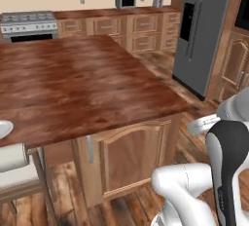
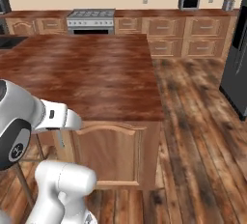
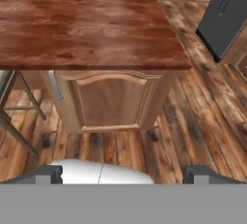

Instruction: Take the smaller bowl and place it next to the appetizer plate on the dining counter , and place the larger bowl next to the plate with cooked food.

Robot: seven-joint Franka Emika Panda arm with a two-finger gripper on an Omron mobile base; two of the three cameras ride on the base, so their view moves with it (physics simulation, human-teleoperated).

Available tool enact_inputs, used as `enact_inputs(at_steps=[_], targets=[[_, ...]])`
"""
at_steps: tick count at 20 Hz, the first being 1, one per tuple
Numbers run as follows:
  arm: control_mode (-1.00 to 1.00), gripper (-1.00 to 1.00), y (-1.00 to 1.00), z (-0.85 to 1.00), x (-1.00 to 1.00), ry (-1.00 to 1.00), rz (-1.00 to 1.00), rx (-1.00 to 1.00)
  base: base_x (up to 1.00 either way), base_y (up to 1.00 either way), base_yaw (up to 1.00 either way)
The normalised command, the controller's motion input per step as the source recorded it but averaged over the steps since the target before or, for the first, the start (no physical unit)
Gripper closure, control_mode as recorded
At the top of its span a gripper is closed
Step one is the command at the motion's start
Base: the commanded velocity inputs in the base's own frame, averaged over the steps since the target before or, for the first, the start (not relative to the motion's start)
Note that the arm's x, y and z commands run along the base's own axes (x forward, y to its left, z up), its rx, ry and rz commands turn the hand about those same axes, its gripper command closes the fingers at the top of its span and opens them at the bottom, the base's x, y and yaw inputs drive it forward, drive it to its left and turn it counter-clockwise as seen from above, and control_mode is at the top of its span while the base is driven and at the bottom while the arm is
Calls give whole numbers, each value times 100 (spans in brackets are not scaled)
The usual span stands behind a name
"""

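A white robot arm with dark joints rises in front of a very large, glossy, reddish-brown wood-grain dining counter (image 1: 82,84) in a rendered kitchen. The two-finger gripper (image 3: 123,174) hangs above countertop height before the counter's end cabinet, its two dark tips spread wide apart with nothing between them.

At the far left edge of the left base view, a sliver of a white plate rim (image 1: 4,128) rests on the counter; too little of it shows to tell which plate it is or what it carries. A white-cushioned stool (image 1: 14,164) stands just below it. The bowls cannot be located from these views.

The main risk here is misjudging where things are: the hand faces a wooden cabinet door (image 3: 112,100) and floorboards, not tableware. If the arm swings down from this raised position, it may strike the overhanging counter edge. Driving left may also clip the stool.
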Motion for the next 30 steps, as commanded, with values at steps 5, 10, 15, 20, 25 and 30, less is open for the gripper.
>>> enact_inputs(at_steps=[5, 10, 15, 20, 25, 30], targets=[[100, -100, 0, 0, 0, 0, 0, 0, 86, -100, -9], [100, -100, 0, 0, 0, 0, 0, 0, 100, -100, -4], [100, -100, 0, 0, 0, 0, 0, 0, 97, -100, -1], [100, -100, 0, 0, 0, 0, 0, 0, 98, -90, 0], [100, -100, 0, 0, 0, 0, 0, 0, 76, -82, 0], [100, -100, 0, 0, 0, 0, 0, 0, 95, -35, 3]])
